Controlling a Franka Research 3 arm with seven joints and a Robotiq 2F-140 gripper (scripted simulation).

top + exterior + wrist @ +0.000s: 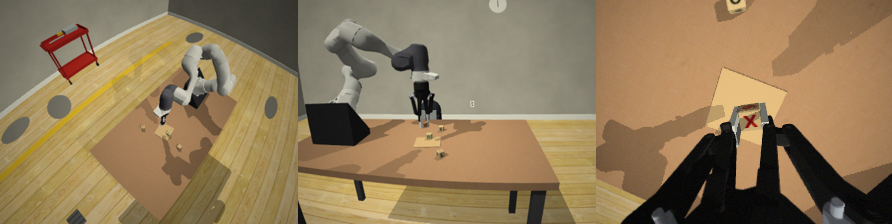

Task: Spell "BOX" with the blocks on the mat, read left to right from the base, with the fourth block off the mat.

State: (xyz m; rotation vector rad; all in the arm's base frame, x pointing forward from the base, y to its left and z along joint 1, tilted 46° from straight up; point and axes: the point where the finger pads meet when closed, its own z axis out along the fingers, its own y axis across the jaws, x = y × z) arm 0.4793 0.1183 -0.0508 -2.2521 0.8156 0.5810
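Red-lettered X block (425, 124) (750, 121), clamped between the fingers of the pincer (163, 124) (424, 122) (750, 112), above the table (125, 150) (486, 156) (656, 60)

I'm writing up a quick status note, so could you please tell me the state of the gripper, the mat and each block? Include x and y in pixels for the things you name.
Gripper (162, 124) (424, 122) (750, 112): jaws shut on the X block.
X block (425, 124) (750, 121): held, raised, X face up.
Green-lettered block (168, 133) (429, 136): resting on the mat.
O block (143, 126) (440, 153) (736, 5): off the mat, O face up.
Fourth block (179, 146) (441, 128): off the mat.
Mat (161, 132) (423, 144) (731, 90): flat.
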